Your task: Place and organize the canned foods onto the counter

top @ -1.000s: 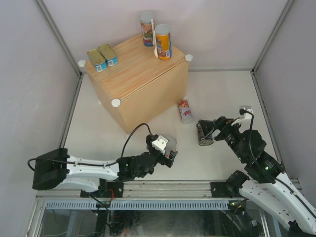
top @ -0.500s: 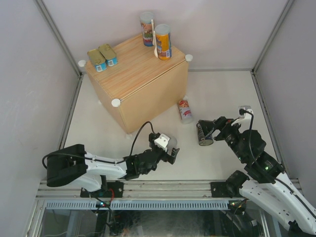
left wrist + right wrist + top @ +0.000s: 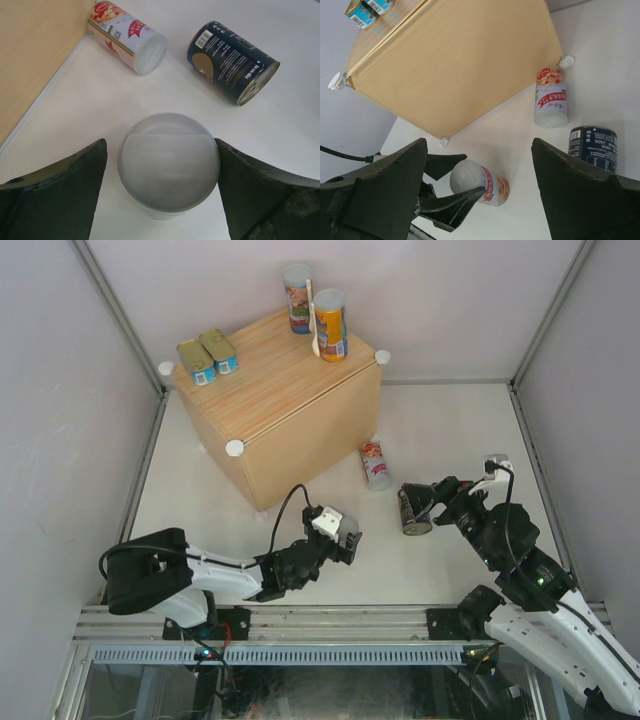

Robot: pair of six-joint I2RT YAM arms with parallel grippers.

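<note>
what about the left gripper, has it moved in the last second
Yes, slightly: the left gripper has edged away from the near rail, toward the counter.

Pale grey walls (image 3: 440, 300) enclosed a white worktop (image 3: 450, 430) under soft, even light; metal struts (image 3: 120, 320) ran up the corners, an aluminium rail (image 3: 340, 621) along the near edge.
</note>
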